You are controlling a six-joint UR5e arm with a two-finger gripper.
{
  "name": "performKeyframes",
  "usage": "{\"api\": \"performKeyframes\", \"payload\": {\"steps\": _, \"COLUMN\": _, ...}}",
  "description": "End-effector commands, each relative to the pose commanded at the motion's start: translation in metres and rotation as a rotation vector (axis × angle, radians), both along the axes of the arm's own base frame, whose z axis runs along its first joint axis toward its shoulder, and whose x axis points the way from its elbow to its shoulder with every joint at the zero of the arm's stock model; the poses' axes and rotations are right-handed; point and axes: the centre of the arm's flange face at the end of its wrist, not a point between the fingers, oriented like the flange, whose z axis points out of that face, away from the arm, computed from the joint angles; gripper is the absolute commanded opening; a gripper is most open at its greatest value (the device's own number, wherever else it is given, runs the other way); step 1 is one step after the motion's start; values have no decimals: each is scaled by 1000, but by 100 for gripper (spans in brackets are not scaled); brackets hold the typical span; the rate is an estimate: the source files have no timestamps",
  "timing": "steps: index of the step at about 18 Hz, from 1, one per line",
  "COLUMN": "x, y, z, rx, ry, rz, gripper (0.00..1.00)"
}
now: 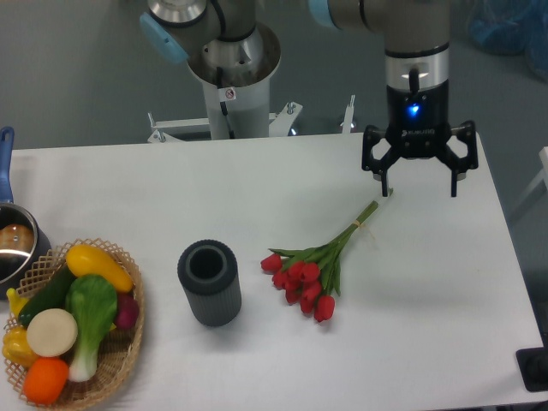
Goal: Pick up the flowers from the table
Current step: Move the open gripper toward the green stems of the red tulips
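Flowers (312, 265): red tulip buds, thin green stems.

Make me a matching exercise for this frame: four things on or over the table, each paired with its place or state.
Things:
1. flowers
2. hand
3. dark ribbed cup
4. wicker basket

States:
A. open, above the stem ends
B. holds toy vegetables, left edge of the table
C. lying flat, buds toward the front
D. upright, left of the buds

Pairs: 1-C, 2-A, 3-D, 4-B

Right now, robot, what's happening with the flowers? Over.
Gripper open, above the stem tips. Flowers flat on table, not grabbed. Nothing blocking them.
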Motion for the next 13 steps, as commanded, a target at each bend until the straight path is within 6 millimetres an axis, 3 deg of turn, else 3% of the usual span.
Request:
{"api": "performKeyframes", "payload": {"steps": 5, "x": 16, "y": 9, "z": -42, "rx": -42, "ry": -62, "rz": -46, "gripper": 100}}
{"api": "performKeyframes", "payload": {"steps": 9, "x": 22, "y": 3, "z": -64, "rx": -79, "ry": -88, "rz": -83, "gripper": 100}}
{"api": "performKeyframes", "payload": {"steps": 13, "x": 23, "y": -3, "z": -98, "rx": -179, "ry": -98, "rz": -161, "gripper": 100}}
